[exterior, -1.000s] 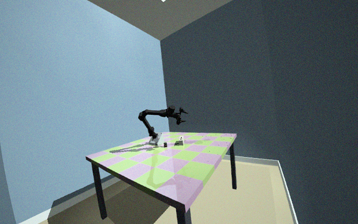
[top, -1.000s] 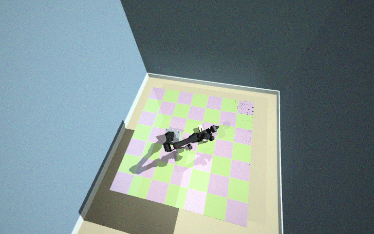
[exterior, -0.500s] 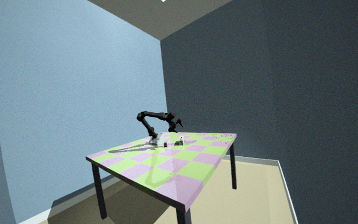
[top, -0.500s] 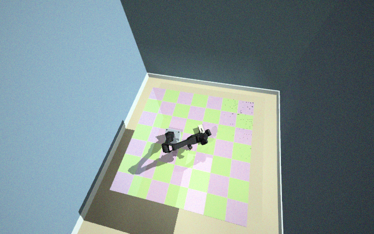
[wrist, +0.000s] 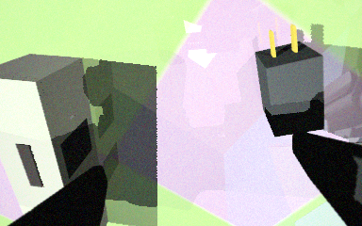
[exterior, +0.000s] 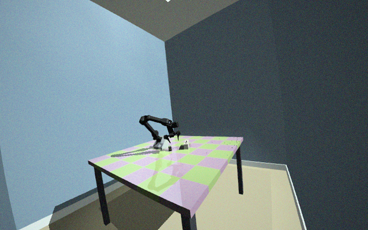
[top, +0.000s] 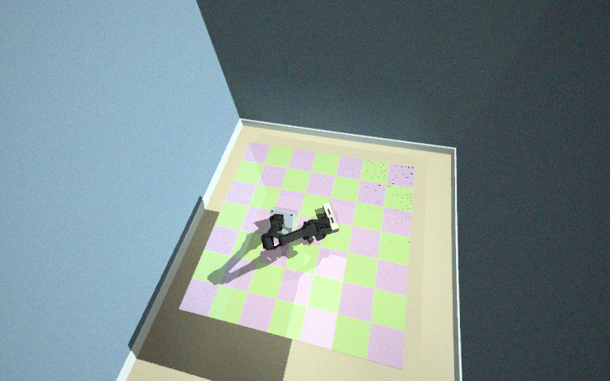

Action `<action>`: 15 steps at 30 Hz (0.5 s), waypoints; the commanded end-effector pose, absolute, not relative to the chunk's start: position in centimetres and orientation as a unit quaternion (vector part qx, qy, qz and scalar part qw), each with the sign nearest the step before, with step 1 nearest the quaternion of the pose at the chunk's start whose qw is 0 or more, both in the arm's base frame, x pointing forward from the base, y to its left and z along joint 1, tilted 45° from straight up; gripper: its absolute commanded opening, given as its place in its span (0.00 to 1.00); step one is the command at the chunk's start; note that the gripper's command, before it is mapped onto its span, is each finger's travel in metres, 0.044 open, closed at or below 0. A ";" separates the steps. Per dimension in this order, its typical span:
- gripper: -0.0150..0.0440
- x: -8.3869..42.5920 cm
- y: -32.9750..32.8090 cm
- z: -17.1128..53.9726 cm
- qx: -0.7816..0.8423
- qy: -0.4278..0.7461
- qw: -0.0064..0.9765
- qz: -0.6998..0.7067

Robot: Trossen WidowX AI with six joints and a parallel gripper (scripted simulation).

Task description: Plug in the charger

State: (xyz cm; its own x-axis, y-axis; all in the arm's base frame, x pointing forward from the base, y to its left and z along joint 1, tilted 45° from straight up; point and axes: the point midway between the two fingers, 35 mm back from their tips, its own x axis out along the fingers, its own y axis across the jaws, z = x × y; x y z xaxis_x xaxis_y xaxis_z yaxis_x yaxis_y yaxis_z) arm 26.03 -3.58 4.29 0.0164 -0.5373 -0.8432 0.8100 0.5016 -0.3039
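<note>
The black two-prong charger (top: 310,240) (exterior: 169,148) (wrist: 294,85) lies on the table, with its two yellow prongs pointing to the top of the wrist view. The white power strip (top: 334,227) (exterior: 186,145) (wrist: 19,104) stands on the table, at the left of the wrist view. One slot shows there; the rest of its face is cut off or covered. My gripper (exterior: 173,140) (wrist: 198,157) is wide open and empty, above the table. In the wrist view its right fingertip is just below the charger, and its left finger overlaps the strip's lower part.
The checkered green and pink table (top: 355,301) (exterior: 187,173) carries the arm's grey base plate (top: 288,216) beside the charger. The strip casts a dark shadow between itself and the charger. A blue wall and a dark wall stand beyond the table.
</note>
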 end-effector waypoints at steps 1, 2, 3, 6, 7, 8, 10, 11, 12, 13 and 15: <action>1.00 23.1 -5.4 4.7 0.070 0.528 0.676 -0.510; 1.00 22.4 -5.8 4.9 0.055 0.532 0.669 -0.516; 1.00 22.1 -6.2 5.1 0.042 0.535 0.664 -0.521; 1.00 21.8 -6.5 5.3 0.032 0.538 0.659 -0.525; 1.00 21.8 -6.5 5.3 0.032 0.538 0.659 -0.525; 1.00 21.8 -6.5 5.3 0.032 0.538 0.659 -0.525; 1.00 21.8 -6.5 5.3 0.032 0.538 0.659 -0.525; 1.00 21.8 -6.6 5.2 0.032 0.538 0.659 -0.525; 1.00 21.8 -6.6 5.1 0.032 0.538 0.659 -0.525; 1.00 21.8 -6.7 5.0 0.032 0.538 0.659 -0.525; 1.00 21.8 -6.9 4.8 0.032 0.538 0.659 -0.525</action>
